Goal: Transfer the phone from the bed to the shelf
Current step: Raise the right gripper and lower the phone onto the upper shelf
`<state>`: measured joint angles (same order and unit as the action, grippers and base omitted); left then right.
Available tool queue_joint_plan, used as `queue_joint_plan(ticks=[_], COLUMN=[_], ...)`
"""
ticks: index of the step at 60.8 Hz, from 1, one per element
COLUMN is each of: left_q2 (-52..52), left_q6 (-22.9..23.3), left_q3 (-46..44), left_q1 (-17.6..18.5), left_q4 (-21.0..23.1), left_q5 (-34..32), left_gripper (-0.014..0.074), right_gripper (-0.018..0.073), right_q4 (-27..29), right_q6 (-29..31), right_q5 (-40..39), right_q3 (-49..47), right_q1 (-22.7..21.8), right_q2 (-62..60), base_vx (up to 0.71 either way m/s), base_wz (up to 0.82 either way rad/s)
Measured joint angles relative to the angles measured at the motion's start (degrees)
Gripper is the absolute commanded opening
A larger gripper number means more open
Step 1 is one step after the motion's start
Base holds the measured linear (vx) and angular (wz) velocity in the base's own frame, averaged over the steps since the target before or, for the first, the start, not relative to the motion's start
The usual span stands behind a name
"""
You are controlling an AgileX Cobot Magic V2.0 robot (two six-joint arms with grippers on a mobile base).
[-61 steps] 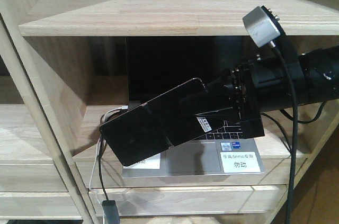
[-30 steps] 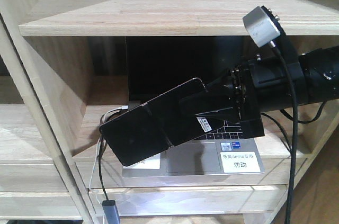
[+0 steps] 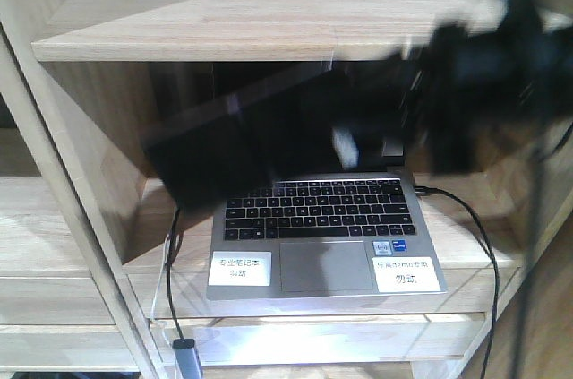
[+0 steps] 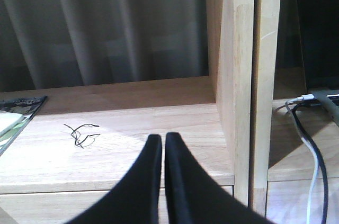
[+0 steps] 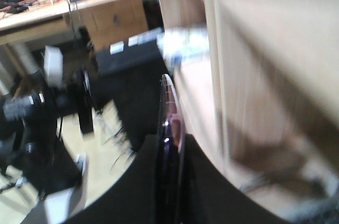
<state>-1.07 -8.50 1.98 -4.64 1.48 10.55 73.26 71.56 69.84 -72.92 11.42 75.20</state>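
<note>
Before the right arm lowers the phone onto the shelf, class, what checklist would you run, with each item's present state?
1. Grip on phone: ok, its edge sits clamped in the right gripper.
2. Phone's pose in the front view: cannot tell, it is only a dark motion-blurred smear before the laptop screen.
3. Free landing spot: not ok, the laptop covers most of this shelf board.
4. Cables beside the laptop: cannot tell if they are clear of the path.
5. Left gripper: ok, shut, empty, over the neighbouring compartment.
</note>
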Motion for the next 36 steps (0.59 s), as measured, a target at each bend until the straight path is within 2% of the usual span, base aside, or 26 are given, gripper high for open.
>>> queue_joint_plan(ticks=[10, 26, 36], left_q2=[0.00, 0.00, 0.00], left_q6=[0.00, 0.00, 0.00], left_q3=[0.00, 0.00, 0.00], left_q1=[0.00, 0.00, 0.00], left_q4=[0.00, 0.00, 0.00], left_q5=[0.00, 0.00, 0.00], left_gripper=[0.0001, 0.0001, 0.0001], right_gripper=[-0.0002, -0.0002, -0.0002], right_q4=[0.34, 1.07, 1.23], right_q6=[-2.51, -3.68, -3.68], right_q5=[0.20, -9.63, -10.91], right_q3=[-7.50, -16.33, -22.20], right_q1=[0.00, 0.00, 0.00], right_q2=[-0.74, 0.32, 5.23], base_vx=[0.00, 0.00, 0.00], base_wz=[0.00, 0.00, 0.00])
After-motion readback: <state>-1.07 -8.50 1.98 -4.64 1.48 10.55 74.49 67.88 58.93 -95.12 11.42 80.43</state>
